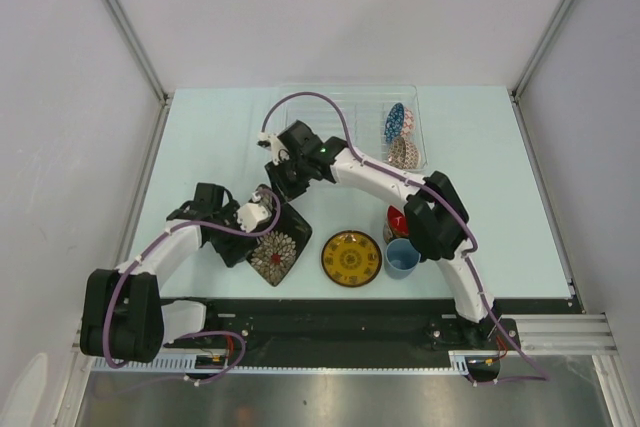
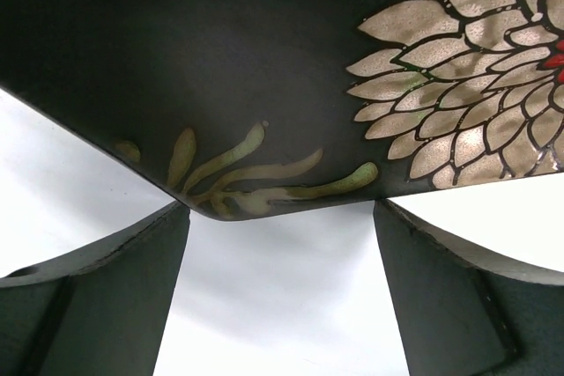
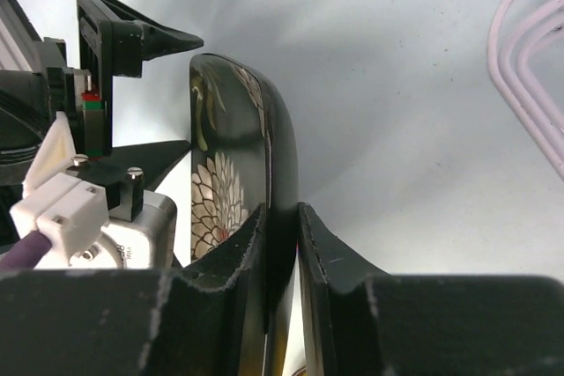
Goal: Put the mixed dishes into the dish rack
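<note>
The black square floral plate (image 1: 282,253) lies tilted at the table's front left, its upper corner under both grippers. My right gripper (image 1: 278,189) reaches in from the right. In the right wrist view it (image 3: 282,217) is shut on the plate's rim (image 3: 275,138), one finger on each face. My left gripper (image 1: 260,211) is open, and in its own view the plate's corner (image 2: 264,85) spans its two fingertips (image 2: 141,270). The clear dish rack (image 1: 330,107) at the back holds the blue mosaic bowl (image 1: 394,123) and the pinkish-white bowl (image 1: 404,152).
A round yellow dark-rimmed plate (image 1: 351,258) lies right of the black plate. The light blue cup (image 1: 402,258) and the red-inside cup (image 1: 397,219) stand beside it, under the right arm's elbow. Purple cables loop over both arms.
</note>
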You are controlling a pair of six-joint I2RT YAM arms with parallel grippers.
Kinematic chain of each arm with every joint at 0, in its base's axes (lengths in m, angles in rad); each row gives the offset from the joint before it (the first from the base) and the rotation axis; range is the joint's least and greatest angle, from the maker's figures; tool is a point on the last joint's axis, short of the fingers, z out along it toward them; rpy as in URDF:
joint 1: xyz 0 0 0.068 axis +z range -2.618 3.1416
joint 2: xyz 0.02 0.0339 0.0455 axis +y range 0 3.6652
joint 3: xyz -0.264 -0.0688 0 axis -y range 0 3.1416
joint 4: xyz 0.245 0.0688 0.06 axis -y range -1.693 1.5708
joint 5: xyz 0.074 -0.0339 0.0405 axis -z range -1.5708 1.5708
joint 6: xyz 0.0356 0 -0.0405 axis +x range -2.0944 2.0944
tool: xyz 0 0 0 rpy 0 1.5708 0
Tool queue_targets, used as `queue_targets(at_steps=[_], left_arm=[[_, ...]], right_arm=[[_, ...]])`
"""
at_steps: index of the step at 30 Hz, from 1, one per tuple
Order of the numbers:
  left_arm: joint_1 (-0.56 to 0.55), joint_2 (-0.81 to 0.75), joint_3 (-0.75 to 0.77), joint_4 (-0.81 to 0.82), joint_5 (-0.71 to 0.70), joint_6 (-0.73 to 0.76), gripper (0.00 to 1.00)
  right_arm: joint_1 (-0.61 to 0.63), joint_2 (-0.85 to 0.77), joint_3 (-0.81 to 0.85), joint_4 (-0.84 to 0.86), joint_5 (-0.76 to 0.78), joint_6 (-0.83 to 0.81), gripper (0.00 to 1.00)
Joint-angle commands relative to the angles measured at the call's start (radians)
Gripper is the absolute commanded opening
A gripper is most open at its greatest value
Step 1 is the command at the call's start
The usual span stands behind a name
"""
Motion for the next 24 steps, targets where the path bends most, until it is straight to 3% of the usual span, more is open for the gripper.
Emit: queue_targets(at_steps=[1,6,16,24], left_arm=[[-0.025,0.021,0.027,0.099,0.105,-0.069,0.91],[0.007,0.014,0.118,0.042,0.149,-0.123,0.91],[0.206,0.012,0.542,-0.168,0.368,-0.242,0.91],[0.315,0.044,0.590,-0.194,0.439,-0.297,0.91]], right_arm=[[0.058,0.014,0.043,-0.098,-0.121,-0.013,0.00],[0.033,-0.052,0.011,-0.120,-0.035,-0.047,0.00],[-0.008,-0.190,-0.115,-0.046,0.111,-0.105,0.00],[-0.021,-0.268,-0.161,0.043,0.176,-0.146,0.00]])
